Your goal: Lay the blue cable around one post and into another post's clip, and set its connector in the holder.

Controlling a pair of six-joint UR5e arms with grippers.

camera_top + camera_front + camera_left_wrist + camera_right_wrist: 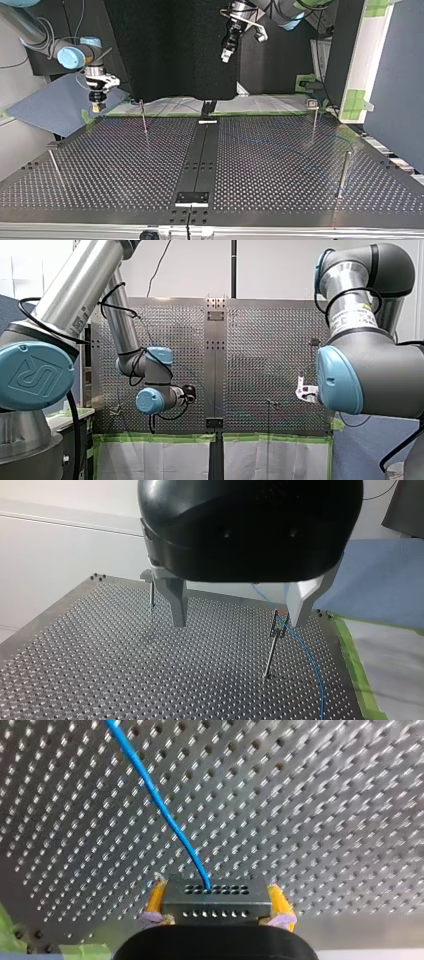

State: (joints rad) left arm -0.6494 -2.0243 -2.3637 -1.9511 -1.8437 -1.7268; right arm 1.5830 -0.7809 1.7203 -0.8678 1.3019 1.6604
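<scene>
Shiny holey metal surface [325,795]; thin blue cable [155,795] comes out of dark boxy connector [216,900]. R jaws' yellow pads [278,901] pinch the connector; L jaws wide apart, empty.

From where I stand, the perforated table [125,165] is a grey metal plate dotted all over with holes. A black strip [202,150] runs down its middle from near edge to far edge. Green tape [150,114] lines the table's far edge, with white sheeting [155,460] just beyond. A blue-grey sheet [55,107] lies off its far left corner. A black backdrop [170,50] stands behind the table, and a white panel [372,55] patched with green tape stands past its far right corner.
</scene>
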